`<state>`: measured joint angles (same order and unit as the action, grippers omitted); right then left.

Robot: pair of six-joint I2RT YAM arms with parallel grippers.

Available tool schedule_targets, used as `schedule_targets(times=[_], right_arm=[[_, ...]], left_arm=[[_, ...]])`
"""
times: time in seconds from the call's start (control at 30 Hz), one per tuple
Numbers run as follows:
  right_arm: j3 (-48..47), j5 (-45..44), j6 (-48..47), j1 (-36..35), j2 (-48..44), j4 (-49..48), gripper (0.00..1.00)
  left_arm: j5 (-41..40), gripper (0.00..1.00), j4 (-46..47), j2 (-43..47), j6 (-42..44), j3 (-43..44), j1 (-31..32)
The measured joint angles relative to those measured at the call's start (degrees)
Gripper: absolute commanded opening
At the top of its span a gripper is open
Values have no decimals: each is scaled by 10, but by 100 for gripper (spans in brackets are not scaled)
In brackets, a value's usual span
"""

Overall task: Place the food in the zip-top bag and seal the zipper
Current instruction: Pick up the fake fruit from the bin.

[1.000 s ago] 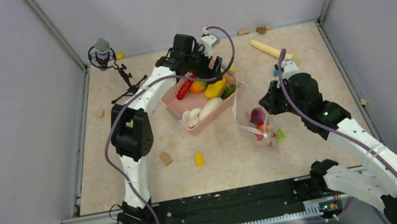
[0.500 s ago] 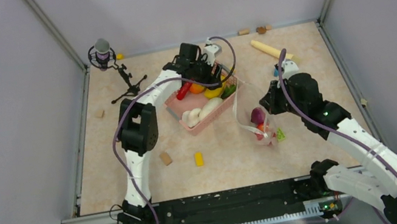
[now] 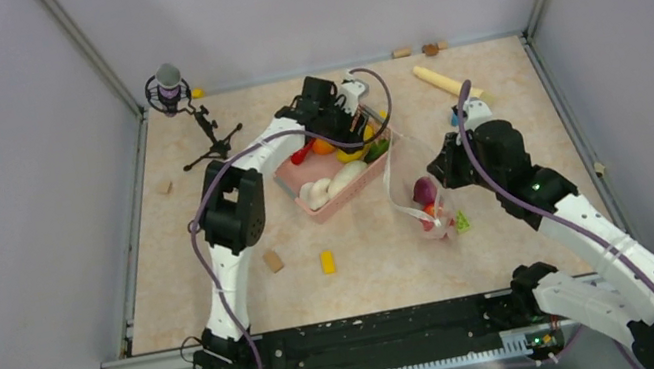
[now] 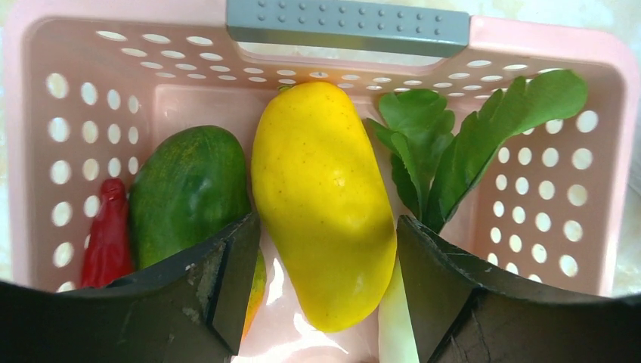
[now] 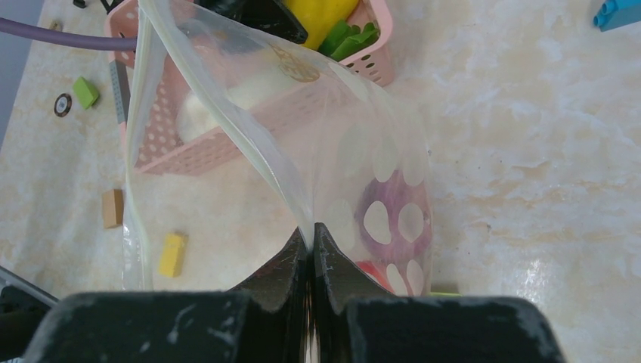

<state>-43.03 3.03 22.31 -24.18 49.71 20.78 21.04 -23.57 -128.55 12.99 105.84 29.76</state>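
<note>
My left gripper [image 4: 325, 257] is down inside the pink basket [image 4: 544, 49], its fingers touching both sides of the yellow mango [image 4: 321, 189]. Beside that mango lie a green mango [image 4: 189, 185], a red chili [image 4: 108, 234] and a leafy green [image 4: 453, 136]. Two white pieces [image 3: 328, 186] fill the basket's near end. My right gripper [image 5: 312, 231] is shut on the edge of the zip-top bag [image 5: 340, 151], holding its mouth up towards the basket. Inside the bag sit a purple onion [image 5: 393, 219] and something red [image 5: 374, 272]. The zipper strip [image 5: 249, 144] runs along the mouth.
A microphone stand [image 3: 168, 81] is at the back left and a wooden cylinder [image 3: 447, 82] at the back right. A tan block [image 3: 273, 261], a yellow block [image 3: 326, 262] and a green piece [image 3: 461, 220] lie on the table. A blue brick [image 5: 616, 13] is beyond the bag.
My left gripper has moved down into the basket's far end and its jaws have narrowed onto the yellow mango. The right arm and the bag have not moved.
</note>
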Motion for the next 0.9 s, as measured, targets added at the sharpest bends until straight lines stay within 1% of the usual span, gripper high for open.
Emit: schedule_targets(times=[0.17, 0.27, 0.33, 0.43, 0.6, 0.67, 0.7, 0.73, 0.83, 0.87, 0.9], right_arm=[[0, 0, 0, 0, 4, 0, 3], [0, -2, 0, 0, 5, -1, 3], [0, -2, 0, 0, 7, -1, 3], [0, -2, 0, 0, 7, -2, 3], [0, -2, 0, 0, 7, -2, 3], [0, -2, 0, 0, 7, -2, 3], [0, -3, 0, 0, 7, -2, 3], [0, -3, 0, 0, 7, -2, 3], [0, -3, 0, 0, 7, -2, 3], [0, -4, 0, 0, 7, -2, 3], [0, -4, 0, 0, 7, -2, 3]], left_arm=[[-27, 72, 0, -15, 7, 0, 13], [-37, 69, -2, -16, 7, 4, 16], [-42, 67, -6, -20, 6, 12, 16], [-42, 60, -7, -25, 6, 18, 17], [-45, 45, -10, -27, 6, 22, 17], [-45, 36, -11, -28, 6, 23, 18], [-44, 32, -12, -28, 6, 24, 18], [-44, 25, -13, -29, 7, 26, 18], [-45, 10, -13, -29, 7, 27, 19], [-45, 3, -13, -29, 7, 27, 19], [-44, 0, -14, -29, 7, 27, 19]])
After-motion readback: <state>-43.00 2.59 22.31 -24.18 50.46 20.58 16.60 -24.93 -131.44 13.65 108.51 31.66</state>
